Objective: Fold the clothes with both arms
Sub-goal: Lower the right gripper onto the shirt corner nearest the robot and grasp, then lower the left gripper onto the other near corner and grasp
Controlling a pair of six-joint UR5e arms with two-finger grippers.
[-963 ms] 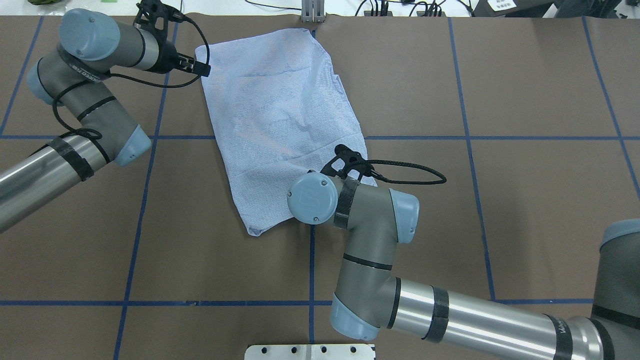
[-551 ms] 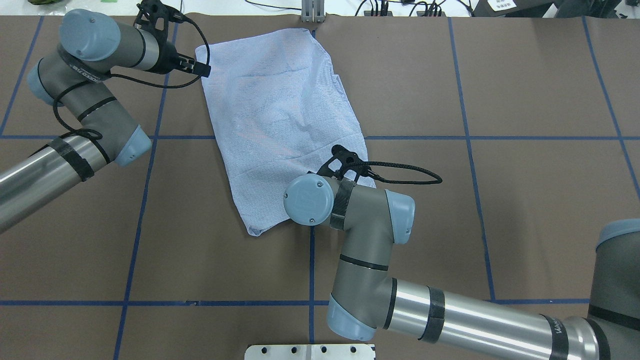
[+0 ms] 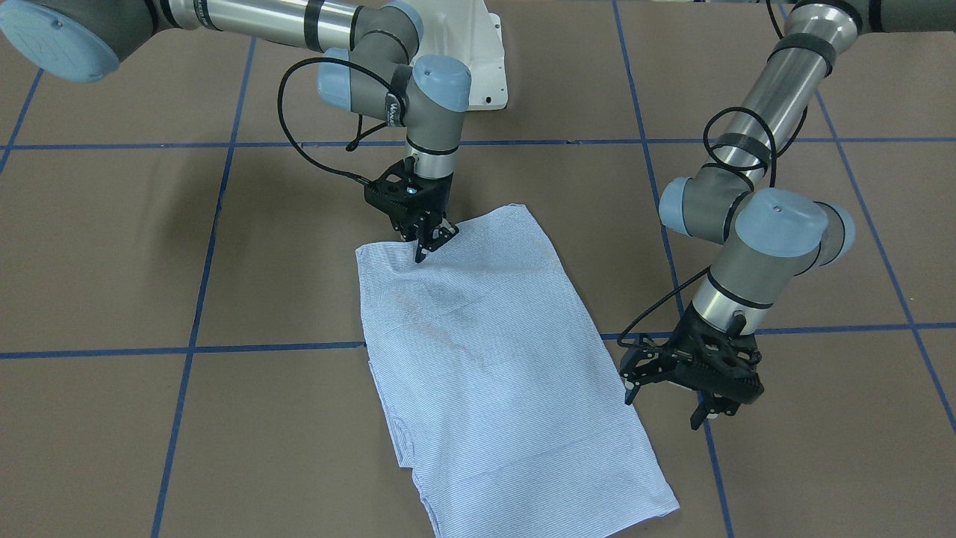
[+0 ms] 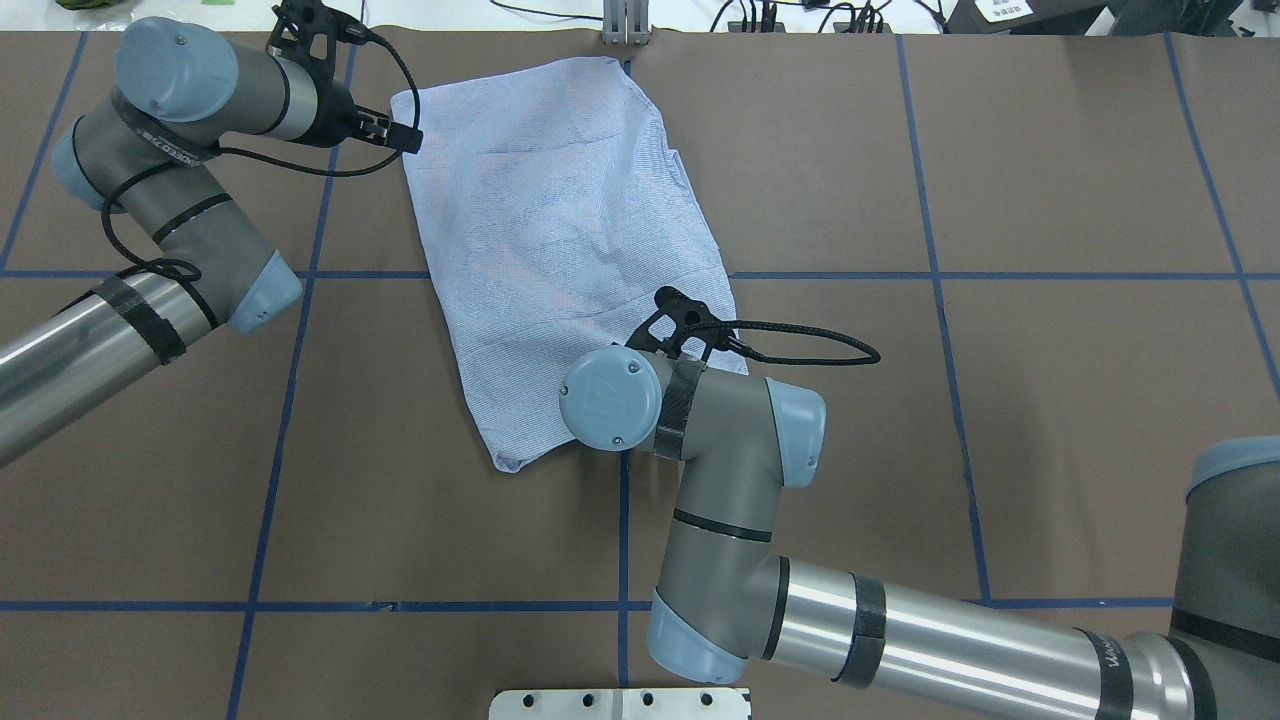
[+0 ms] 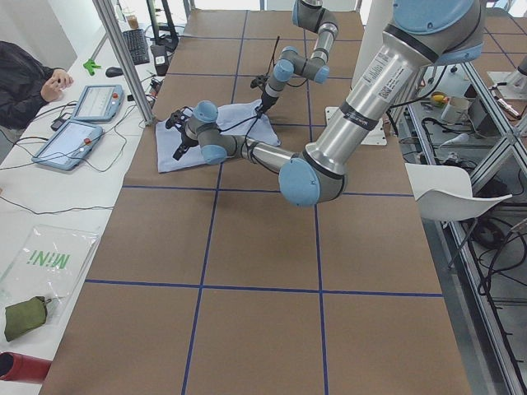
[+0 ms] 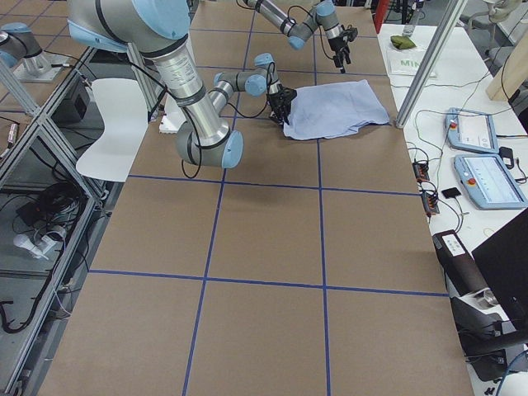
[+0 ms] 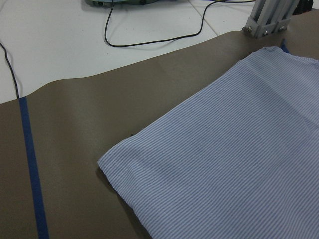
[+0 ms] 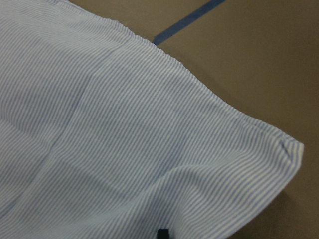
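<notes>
The striped shirt (image 4: 560,230) lies folded into a long rectangle on the brown table, also in the front view (image 3: 493,373). My right gripper (image 3: 429,246) stands down on the shirt's end nearest the robot and is closing on a pinch of its cloth; the right wrist view shows the cloth (image 8: 124,124) bunched up at one black fingertip (image 8: 162,234). My left gripper (image 4: 400,134) is open and empty, just off the shirt's far left corner (image 7: 107,159). In the front view it (image 3: 665,407) hovers beside the shirt's edge. Buttons, collar and pocket are hidden.
An aluminium post (image 4: 625,20) and cables stand at the table's far edge behind the shirt. A white base plate (image 4: 620,703) sits at the near edge. Blue tape lines (image 4: 300,300) cross the table. A person (image 5: 25,78) and tablets (image 5: 82,123) are beyond the far edge.
My right arm has barely shifted, and the shirt's near end lies where it was. The left arm has stayed in place.
</notes>
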